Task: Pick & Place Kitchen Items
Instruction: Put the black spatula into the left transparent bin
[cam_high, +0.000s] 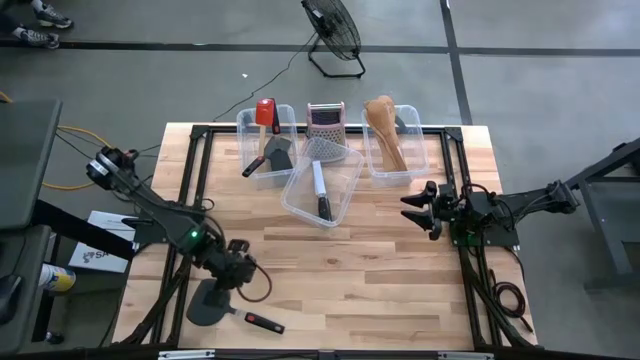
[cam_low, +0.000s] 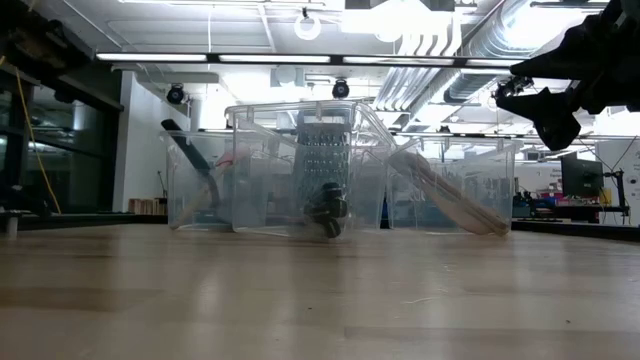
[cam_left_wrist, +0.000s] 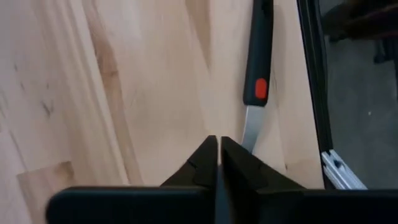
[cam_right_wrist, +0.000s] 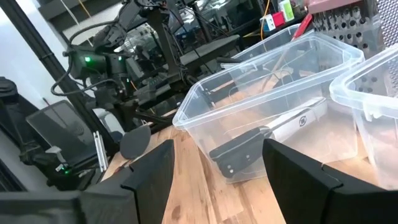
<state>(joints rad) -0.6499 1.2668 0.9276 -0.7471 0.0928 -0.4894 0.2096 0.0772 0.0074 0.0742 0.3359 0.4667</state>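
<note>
A pale wooden table (cam_high: 380, 270) with a black frame. Three clear plastic bins (cam_high: 322, 182) sit along its far side, with a steel box grater (cam_high: 324, 121) among them. A black spatula (cam_high: 215, 300) lies on the near left corner.

The high view looks straight down on the whole counter (cam_high: 340, 270) and some floor around it, with both arms in frame. The low view sits at counter level at the near edge, facing level across to the clear bins (cam_low: 300, 170) at the far side and the room behind. The left wrist view looks steeply down from close above the boards past the left tool (cam_left_wrist: 217, 163). The right wrist view faces leftward across the counter past the right tool (cam_right_wrist: 217, 180). High, low and right wrist views share the middle bin (cam_right_wrist: 273, 106).
</note>
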